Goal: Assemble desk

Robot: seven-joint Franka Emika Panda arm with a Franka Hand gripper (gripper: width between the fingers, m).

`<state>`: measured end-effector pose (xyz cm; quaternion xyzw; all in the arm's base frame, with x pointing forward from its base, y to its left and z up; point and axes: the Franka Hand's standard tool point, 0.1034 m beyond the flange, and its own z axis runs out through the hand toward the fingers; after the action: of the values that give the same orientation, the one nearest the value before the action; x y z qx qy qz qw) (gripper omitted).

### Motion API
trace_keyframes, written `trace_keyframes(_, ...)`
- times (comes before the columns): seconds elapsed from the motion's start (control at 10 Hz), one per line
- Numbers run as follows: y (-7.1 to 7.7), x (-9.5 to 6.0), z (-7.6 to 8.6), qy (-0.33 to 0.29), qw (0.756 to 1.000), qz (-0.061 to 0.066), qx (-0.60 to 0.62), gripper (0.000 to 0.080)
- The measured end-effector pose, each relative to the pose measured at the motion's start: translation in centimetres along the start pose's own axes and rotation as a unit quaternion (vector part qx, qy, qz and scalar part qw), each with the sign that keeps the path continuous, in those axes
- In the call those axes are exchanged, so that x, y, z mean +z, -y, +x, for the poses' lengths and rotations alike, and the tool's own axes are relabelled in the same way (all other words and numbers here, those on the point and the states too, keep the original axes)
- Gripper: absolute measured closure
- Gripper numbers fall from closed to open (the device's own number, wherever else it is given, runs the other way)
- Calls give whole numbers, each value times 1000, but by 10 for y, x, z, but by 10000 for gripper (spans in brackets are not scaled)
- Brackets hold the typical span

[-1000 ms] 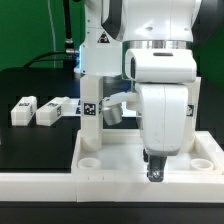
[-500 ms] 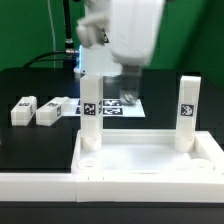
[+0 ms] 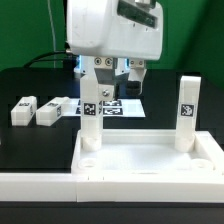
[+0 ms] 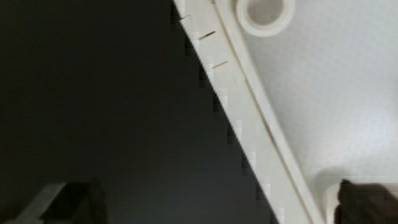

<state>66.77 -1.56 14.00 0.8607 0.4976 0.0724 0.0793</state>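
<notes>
The white desk slab [image 3: 150,158] lies at the front with its rim up. Two tagged legs stand upright in its far corners, one on the exterior view's left [image 3: 90,115] and one on the right [image 3: 187,112]. Two more legs [image 3: 22,110] [image 3: 55,110] lie loose on the black table at the left. My gripper [image 3: 118,78] hangs open and empty above the slab's front edge, nearer the camera than the left leg. In the wrist view the gripper [image 4: 214,205] has dark fingertips [image 4: 63,205] spread wide over the slab's rim [image 4: 240,110] and a round socket [image 4: 267,12].
The marker board [image 3: 118,108] lies flat behind the slab. The long white border rail [image 3: 100,186] runs along the front edge. The black table [image 3: 30,140] lies to the left of the slab.
My gripper has lifted away from the slab's right side, leaving the right leg standing upright, and has swung up and left toward the left leg.
</notes>
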Motion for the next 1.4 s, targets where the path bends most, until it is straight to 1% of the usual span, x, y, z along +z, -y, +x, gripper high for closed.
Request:
trace_keyframes(0.1,-2,-11,-12,-3,1000,0,18,150)
trace_keyframes(0.2,2,-24,-35,-7,999,6,53,150)
trace_keyframes(0.3,8,-30,-59,-7,996,14,82,150)
trace_keyframes(0.4,7,-36,-86,-5,994,20,111,150)
trace_keyframes(0.5,5,-42,-105,-3,986,19,166,150)
trace_keyframes(0.6,9,-39,-97,-3,978,22,206,150)
trace_keyframes(0.7,11,-37,-93,-4,975,24,220,150)
trace_keyframes(0.8,11,-37,-93,-4,964,25,265,150)
trace_keyframes(1.0,12,-36,-94,-4,949,28,315,150)
trace_keyframes(1.1,14,-30,-107,-9,932,32,362,150)
trace_keyframes(1.2,28,-17,-131,-8,921,15,388,150)
trace_keyframes(1.3,44,-6,-162,4,907,28,421,150)
trace_keyframes(1.4,45,-5,-188,11,890,31,455,150)
